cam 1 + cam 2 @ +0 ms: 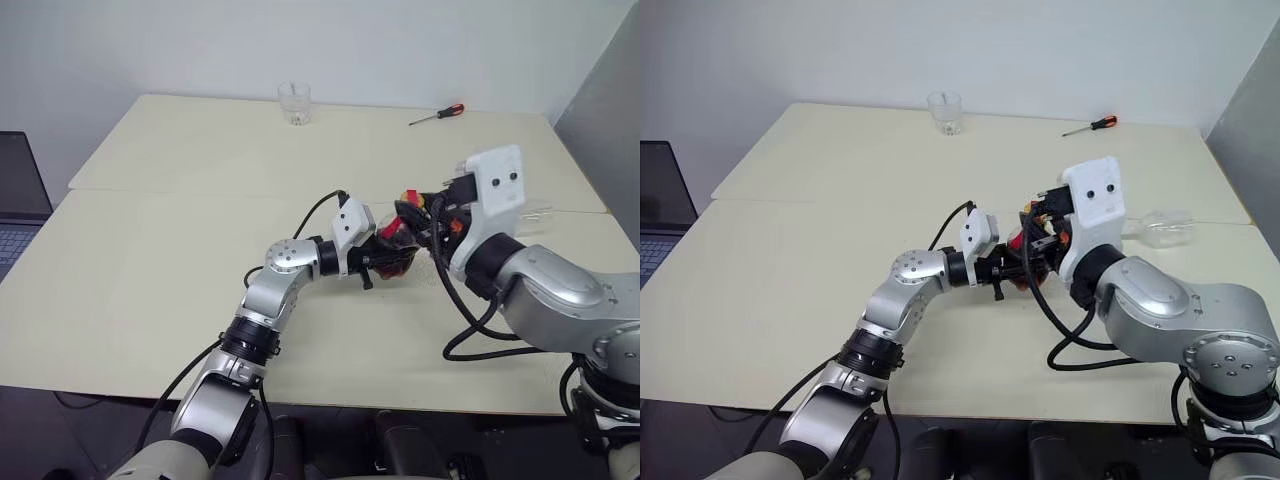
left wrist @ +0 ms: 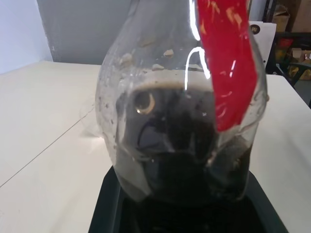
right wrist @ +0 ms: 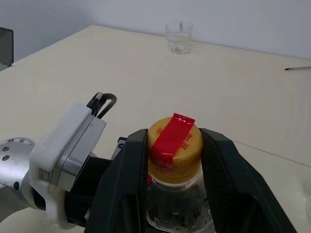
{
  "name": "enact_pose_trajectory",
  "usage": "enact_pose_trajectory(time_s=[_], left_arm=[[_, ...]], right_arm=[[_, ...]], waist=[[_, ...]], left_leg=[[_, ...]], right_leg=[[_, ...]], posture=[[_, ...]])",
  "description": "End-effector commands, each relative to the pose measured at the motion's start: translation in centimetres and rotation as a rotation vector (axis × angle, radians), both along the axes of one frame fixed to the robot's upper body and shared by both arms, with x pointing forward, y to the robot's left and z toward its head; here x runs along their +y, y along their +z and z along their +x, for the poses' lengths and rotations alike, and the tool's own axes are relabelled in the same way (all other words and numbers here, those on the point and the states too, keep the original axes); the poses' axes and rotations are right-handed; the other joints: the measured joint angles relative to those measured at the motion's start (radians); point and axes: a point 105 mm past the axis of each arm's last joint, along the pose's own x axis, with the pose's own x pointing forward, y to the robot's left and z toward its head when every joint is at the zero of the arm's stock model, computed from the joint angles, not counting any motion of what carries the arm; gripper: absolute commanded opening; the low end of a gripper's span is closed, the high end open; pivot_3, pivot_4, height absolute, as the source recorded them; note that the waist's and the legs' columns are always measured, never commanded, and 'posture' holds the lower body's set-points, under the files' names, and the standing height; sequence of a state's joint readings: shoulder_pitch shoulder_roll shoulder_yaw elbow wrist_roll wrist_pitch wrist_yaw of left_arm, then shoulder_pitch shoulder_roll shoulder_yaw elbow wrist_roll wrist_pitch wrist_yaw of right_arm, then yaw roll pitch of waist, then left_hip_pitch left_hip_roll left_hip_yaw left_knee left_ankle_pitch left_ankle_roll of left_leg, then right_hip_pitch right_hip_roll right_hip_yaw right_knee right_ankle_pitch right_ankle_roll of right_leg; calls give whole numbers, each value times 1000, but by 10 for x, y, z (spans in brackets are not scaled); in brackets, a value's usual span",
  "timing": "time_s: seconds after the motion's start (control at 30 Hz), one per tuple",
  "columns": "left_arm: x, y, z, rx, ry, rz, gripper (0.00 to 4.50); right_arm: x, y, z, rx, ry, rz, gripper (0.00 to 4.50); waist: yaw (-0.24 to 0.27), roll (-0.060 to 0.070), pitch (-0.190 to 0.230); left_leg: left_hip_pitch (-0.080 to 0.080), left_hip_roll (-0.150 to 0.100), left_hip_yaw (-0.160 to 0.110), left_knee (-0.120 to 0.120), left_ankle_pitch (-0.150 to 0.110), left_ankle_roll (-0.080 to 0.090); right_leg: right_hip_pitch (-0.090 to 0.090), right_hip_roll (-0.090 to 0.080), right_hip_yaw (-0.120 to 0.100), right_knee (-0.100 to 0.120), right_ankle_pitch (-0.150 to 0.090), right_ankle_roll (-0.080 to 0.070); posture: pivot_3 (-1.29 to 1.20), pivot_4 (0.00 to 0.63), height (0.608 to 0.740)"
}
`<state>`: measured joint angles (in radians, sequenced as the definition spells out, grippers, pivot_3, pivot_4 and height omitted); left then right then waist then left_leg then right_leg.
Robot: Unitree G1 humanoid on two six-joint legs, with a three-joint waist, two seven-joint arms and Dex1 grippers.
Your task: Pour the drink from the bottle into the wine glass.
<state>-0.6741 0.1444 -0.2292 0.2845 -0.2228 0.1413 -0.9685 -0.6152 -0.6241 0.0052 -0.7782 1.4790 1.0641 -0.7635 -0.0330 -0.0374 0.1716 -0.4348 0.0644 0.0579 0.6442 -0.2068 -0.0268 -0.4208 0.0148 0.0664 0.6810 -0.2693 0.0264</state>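
The bottle [image 3: 176, 160], part-full of dark drink [image 2: 184, 145], hangs above the desk's [image 1: 180, 250] middle, its body clamped in your left gripper [image 1: 385, 255]. Your right gripper [image 3: 175, 145] flanks the yellow cap, contact unconfirmed. Thin plastic, light, slick: squeeze gently. The wine glass [image 1: 1165, 228] lies toppled near the right edge; fragile.

Bright, even light; soft shadows; sharp
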Motion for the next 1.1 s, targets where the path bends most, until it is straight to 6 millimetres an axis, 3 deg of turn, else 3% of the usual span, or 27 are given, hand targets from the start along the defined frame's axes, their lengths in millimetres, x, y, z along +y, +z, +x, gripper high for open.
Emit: enact_pose_trajectory(time_s=[0.03,0.23,0.53,0.77,1.1], left_arm=[[-6,22,-4,-82,-23,-34,1008],[-6,21,-5,-78,-26,-29,1007],[-6,28,-15,-62,-74,-47,1007],[-5,30,-19,-44,-42,-74,1001],[0,34,-23,-44,-24,-79,989]], right_arm=[[0,8,-2,-27,13,19,1219],[-12,12,6,-56,17,-26,1219],[-18,24,24,-215,447,-142,1219],[-8,7,35,-188,780,-240,1219],[0,-3,48,-157,998,-335,1219]], waist=[[0,0,0],[0,0,0],[0,0,0],[1,0,0],[2,0,0]], left_leg=[[0,0,0,0,0,0],[0,0,0,0,0,0],[0,0,0,0,0,0],[1,0,1,0,0,0],[1,0,1,1,0,0]], right_leg=[[0,0,0,0,0,0],[0,0,0,0,0,0],[0,1,-2,0,0,0],[0,1,-3,0,0,0],[0,1,-4,0,2,-4]], posture=[[0,150,740],[0,150,740],[0,150,740],[0,150,740],[0,150,740]])
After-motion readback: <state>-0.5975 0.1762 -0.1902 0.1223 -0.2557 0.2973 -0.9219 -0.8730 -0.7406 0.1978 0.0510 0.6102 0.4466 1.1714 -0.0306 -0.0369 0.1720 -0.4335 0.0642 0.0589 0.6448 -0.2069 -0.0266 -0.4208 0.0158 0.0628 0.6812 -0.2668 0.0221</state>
